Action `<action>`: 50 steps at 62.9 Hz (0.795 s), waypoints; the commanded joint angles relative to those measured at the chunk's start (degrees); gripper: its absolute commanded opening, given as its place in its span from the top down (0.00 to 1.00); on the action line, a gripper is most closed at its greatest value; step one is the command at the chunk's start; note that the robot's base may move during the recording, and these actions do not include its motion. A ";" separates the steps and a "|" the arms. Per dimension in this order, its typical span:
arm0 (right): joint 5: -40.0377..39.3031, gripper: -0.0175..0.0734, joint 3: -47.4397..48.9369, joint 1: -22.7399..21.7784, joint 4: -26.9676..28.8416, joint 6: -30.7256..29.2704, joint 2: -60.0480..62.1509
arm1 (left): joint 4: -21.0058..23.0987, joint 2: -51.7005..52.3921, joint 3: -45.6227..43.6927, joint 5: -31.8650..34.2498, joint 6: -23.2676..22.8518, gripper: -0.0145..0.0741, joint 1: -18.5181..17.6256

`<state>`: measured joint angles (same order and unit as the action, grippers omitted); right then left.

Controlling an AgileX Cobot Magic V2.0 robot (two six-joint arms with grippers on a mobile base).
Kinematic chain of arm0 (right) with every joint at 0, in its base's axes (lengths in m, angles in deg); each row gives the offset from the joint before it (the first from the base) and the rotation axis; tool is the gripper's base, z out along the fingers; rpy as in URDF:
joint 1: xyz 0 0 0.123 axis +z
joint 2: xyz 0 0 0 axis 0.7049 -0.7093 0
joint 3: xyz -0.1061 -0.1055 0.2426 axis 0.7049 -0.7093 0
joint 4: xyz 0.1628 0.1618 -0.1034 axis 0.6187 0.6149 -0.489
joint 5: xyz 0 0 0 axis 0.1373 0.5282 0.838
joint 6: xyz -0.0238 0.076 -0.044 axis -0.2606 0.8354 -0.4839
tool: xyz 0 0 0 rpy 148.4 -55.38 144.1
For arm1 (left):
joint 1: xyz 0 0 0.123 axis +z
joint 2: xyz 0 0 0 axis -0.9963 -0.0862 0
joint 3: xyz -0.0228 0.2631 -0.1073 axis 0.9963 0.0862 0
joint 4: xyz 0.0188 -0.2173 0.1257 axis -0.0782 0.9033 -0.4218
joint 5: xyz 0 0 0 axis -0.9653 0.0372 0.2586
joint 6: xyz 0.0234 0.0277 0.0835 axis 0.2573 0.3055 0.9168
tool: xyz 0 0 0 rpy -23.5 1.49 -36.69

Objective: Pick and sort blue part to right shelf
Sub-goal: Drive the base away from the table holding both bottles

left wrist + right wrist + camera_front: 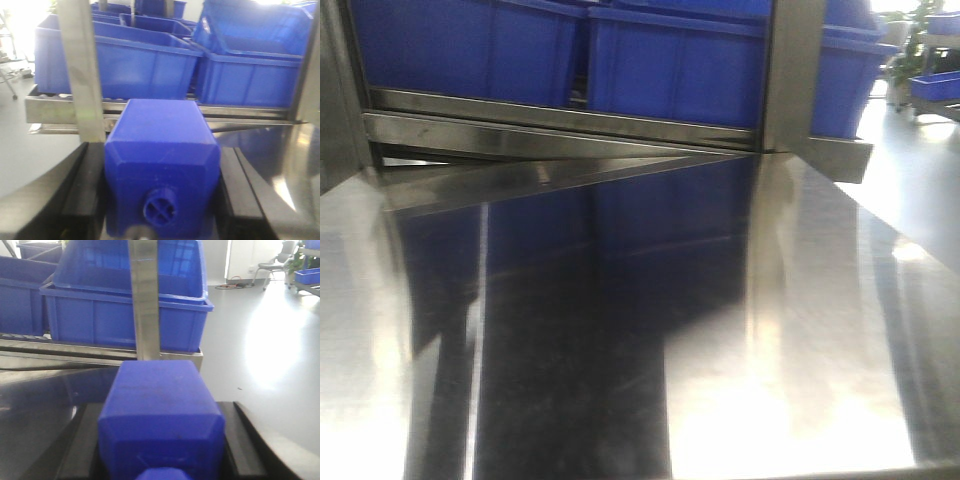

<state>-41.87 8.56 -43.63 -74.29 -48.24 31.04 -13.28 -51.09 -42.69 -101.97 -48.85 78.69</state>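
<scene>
The blue part [159, 390], a matte blue block with a wide cap at its near end, is clamped in my right gripper [160, 415], whose black fingers [82, 440] press both its sides. My left gripper [162, 172] is shut on a similar blue block [162, 145] with a small round neck. Both are held above the table, facing the right shelf [570, 125]. The shelf's grey rail [75, 347] carries large blue bins [670, 60]. Neither gripper shows in the front view.
A shiny steel table [620, 330] lies below and reaches the shelf rail. Steel uprights [82, 65] [145, 300] stand in front of the bins. Open floor lies to the right, with a chair [270, 267] and another rack [935, 85] far off.
</scene>
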 commanded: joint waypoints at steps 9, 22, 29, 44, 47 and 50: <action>-5.13 0.34 1.63 -0.21 -0.03 -0.14 -0.40 | 0.13 -0.37 -1.69 5.35 -0.45 0.44 -0.01; -5.13 0.34 1.63 -0.21 -0.03 -0.14 -0.40 | 0.13 -0.37 -1.69 5.35 -0.45 0.44 -0.01; -5.13 0.34 1.63 -0.21 -0.03 -0.14 -0.40 | 0.13 -0.37 -1.69 5.35 -0.45 0.44 -0.01; -5.13 0.34 1.63 -0.21 -0.03 -0.14 -0.40 | 0.13 -0.37 -1.69 5.35 -0.45 0.44 -0.01; -5.13 0.34 1.63 -0.21 -0.03 -0.14 -0.40 | 0.13 -0.37 -1.69 5.35 -0.45 0.44 -0.01; -5.13 0.34 1.63 -0.21 -0.03 -0.14 -0.40 | 0.13 -0.37 -1.69 5.35 -0.45 0.44 -0.01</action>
<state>-41.87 8.56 -43.63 -74.29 -48.24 31.04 -13.28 -51.09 -42.69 -101.97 -48.85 78.69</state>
